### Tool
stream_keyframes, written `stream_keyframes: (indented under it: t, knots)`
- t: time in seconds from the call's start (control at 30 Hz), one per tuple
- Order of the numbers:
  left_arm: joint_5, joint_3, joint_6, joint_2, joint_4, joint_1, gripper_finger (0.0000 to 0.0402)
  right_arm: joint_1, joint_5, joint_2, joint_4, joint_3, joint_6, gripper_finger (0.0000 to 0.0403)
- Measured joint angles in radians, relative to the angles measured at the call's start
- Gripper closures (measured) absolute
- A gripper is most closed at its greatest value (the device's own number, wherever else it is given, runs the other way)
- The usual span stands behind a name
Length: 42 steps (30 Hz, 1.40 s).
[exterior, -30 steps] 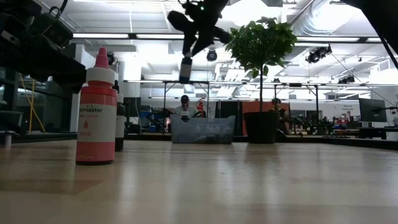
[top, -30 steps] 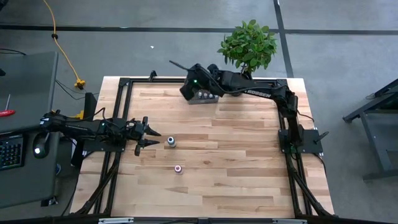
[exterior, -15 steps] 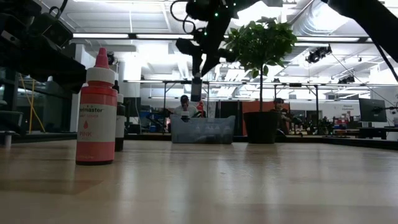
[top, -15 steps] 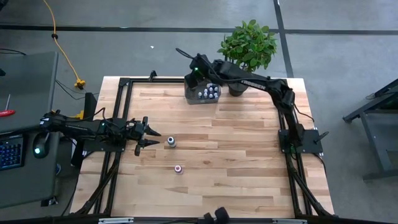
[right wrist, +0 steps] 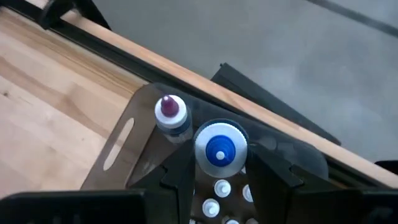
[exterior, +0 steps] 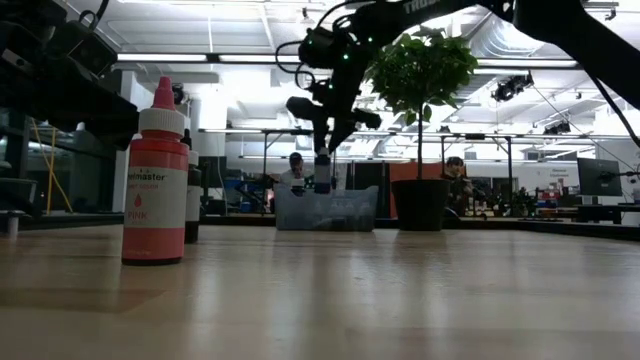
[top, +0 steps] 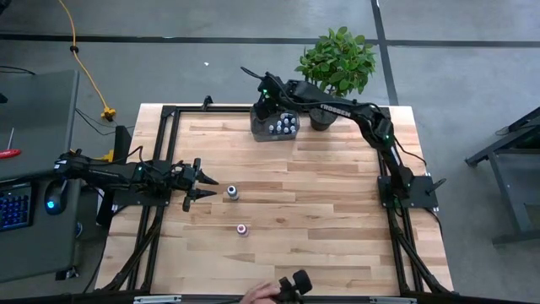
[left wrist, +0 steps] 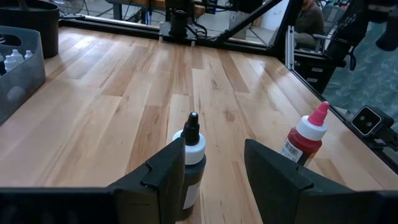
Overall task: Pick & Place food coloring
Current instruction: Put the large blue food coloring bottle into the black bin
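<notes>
My right gripper hangs over the far-left end of the grey tray at the table's far edge, shut on a food coloring bottle with a white cap and blue tip. Inside the tray stand a purple-tipped bottle and several small white-topped ones. My left gripper is open, low at the table's left. A dark bottle with a white collar stands upright just ahead of its fingers. A pink bottle stands nearer the near edge. My right gripper pinches the blue-tipped bottle between its two fingers, on its body below the white cap. It comes from above, pointing down. The bottle hangs upright, lifted clear, its lower end just above the tray.
A potted green plant stands right of the tray at the far edge. A person's hand with a dark object shows at the table's near edge. Bare wood lies across the middle and right of the table.
My right gripper has carried the bottle down toward the tray, ending over its far-left end, and has stayed shut on it. A person's hand has come into view at the near edge. The left arm and the two standing bottles have kept still.
</notes>
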Motion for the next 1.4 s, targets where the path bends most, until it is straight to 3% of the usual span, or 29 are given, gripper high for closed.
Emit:
stream_keyframes:
  t: [0.9,1.4]
  knots:
    - [0.000,0.000,0.000,0.000,0.000,0.000,0.0238,-0.069,-0.192,0.087,0.001,-0.001,0.078,0.0286]
    - [0.000,0.000,0.000,0.000,0.000,0.000,0.0238,-0.075,-0.180,0.094,0.002,-0.001,0.083,0.0279]
